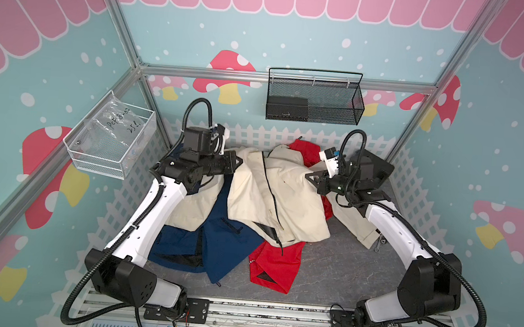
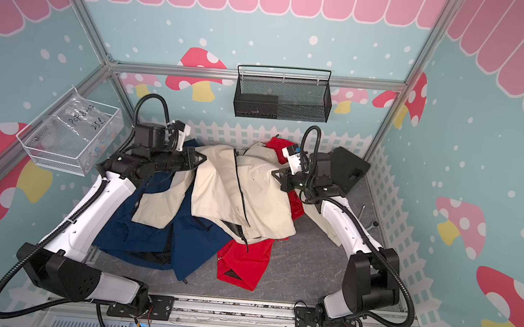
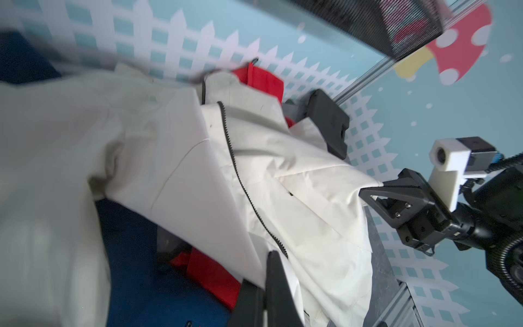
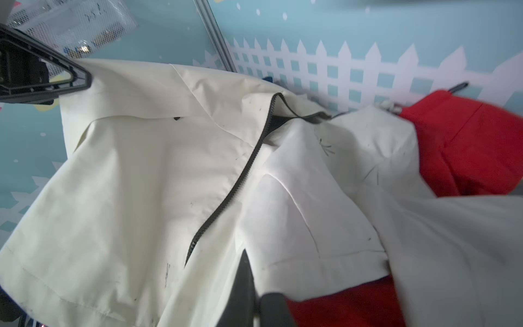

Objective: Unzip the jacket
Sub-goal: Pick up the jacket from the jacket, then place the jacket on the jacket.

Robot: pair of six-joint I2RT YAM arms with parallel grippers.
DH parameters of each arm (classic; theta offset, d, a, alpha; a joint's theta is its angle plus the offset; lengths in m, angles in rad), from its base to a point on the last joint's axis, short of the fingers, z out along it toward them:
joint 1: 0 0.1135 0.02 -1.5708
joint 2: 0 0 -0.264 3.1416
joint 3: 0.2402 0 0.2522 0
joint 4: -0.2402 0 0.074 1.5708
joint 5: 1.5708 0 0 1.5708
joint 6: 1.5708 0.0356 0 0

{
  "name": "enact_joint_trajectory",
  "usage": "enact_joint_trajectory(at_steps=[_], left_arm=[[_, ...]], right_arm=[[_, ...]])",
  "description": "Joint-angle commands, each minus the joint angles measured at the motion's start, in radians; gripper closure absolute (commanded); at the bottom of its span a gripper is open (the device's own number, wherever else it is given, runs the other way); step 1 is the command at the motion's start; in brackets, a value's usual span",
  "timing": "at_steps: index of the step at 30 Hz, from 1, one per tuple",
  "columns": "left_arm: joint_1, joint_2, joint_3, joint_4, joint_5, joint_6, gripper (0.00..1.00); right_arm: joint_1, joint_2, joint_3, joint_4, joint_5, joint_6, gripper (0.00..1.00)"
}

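Both tools pressed together on cloth: left tool (image 1: 238,162) and right tool (image 1: 308,176) pinch opposite sides of jacket (image 1: 295,206) | jacket held stretched between them over counter (image 1: 335,274) | zipper (image 1: 272,197) runs far-to-near between tools, top slightly nearer left | pull not made out

Cream cloth jacket (image 1: 283,201): looked smooth, matt, creased and faintly smudged.
Black toothed zipper (image 4: 225,198): teeth looked matt, plastic-like.
Navy blue cloth jacket (image 1: 224,248): was matt fabric.
Red cloth jacket (image 1: 274,265): was matt fabric too.
Grey marbled bench (image 1: 342,268): looked dull, stone-like.
Black mesh basket (image 1: 330,102): was matt metal mesh.
Clear plastic bag (image 1: 112,122): was glossy, crinkled.
Silver frame rail (image 1: 197,73): looked like brushed metal.
Left gripper (image 1: 240,161), right gripper (image 1: 307,175): were matt black plastic.
White arm shell (image 1: 152,219): was smooth, slightly glossy plastic.
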State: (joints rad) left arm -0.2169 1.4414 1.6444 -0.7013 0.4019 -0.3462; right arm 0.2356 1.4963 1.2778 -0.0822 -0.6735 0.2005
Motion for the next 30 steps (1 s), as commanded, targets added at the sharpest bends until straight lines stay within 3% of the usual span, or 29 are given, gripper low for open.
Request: enact_joint_trajectory(at_steps=[1, 6, 14, 22, 27, 28, 30], left_arm=[[0.005, 0.047, 0.137, -0.043, -0.056, 0.082, 1.00], [0.013, 0.161, 0.391, -0.008, -0.121, 0.097, 1.00], [0.071, 0.405, 0.791, 0.014, -0.163, 0.030, 1.00], [0.170, 0.555, 0.868, 0.167, -0.155, 0.013, 1.00], [0.253, 0.683, 0.889, 0.218, -0.106, -0.024, 1.00], [0.267, 0.702, 0.880, 0.224, -0.097, -0.037, 0.92], [0.288, 0.728, 0.862, 0.220, -0.080, -0.051, 0.56]], right_arm=[[0.000, -0.023, 0.095, 0.124, -0.015, 0.021, 1.00], [0.041, 0.064, 0.252, 0.301, -0.031, 0.076, 1.00], [0.196, 0.360, 0.691, 0.310, 0.017, -0.004, 1.00], [0.258, 0.794, 1.211, 0.376, 0.101, -0.088, 1.00], [0.267, 0.996, 1.308, 0.532, 0.175, -0.171, 0.99], [0.265, 1.008, 1.312, 0.513, 0.157, -0.180, 0.82], [0.264, 1.002, 1.309, 0.416, 0.119, -0.205, 0.35]])
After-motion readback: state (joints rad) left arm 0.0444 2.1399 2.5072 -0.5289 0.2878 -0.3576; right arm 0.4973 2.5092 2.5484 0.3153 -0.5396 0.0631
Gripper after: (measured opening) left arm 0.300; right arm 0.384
